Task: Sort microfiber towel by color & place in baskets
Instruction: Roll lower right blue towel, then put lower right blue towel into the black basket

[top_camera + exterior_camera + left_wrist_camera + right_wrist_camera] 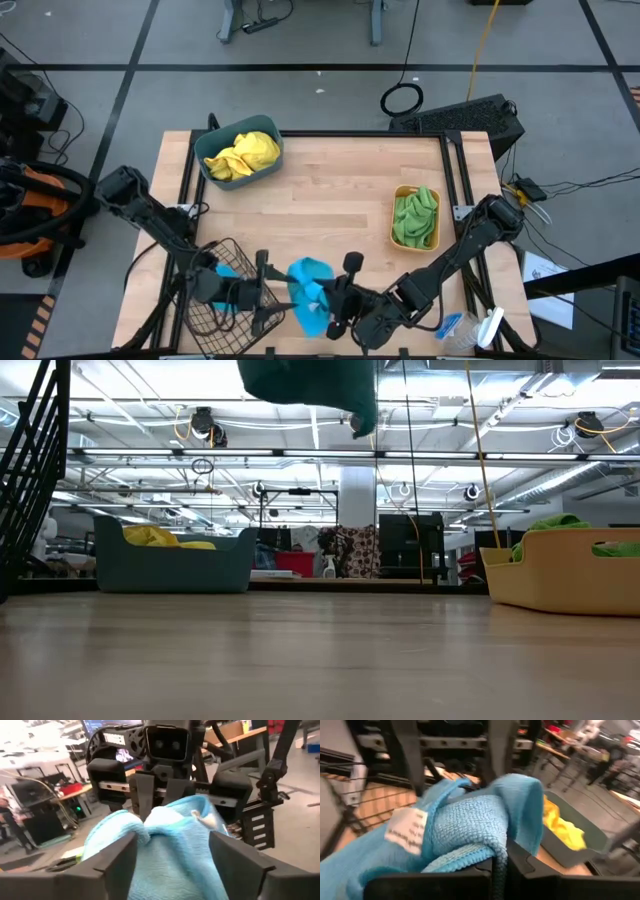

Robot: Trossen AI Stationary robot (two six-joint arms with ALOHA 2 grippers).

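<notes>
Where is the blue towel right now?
In the high view, the blue towel hangs near the table's front edge, between both pincers, right of the wire-mesh basket.

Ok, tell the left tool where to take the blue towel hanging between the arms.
Grip the bunched upper fold of the blue towel, coming level from the wire basket side, opposite the right tool that pinches it. The rest hangs loose; the left tool already straddles that fold.

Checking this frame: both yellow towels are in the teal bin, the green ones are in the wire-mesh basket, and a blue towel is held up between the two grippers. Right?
Not quite. The high view shows the green fuzzy towels in the shallow orange-yellow plastic tub, not the dark wire-mesh basket. The rest stands.
</notes>
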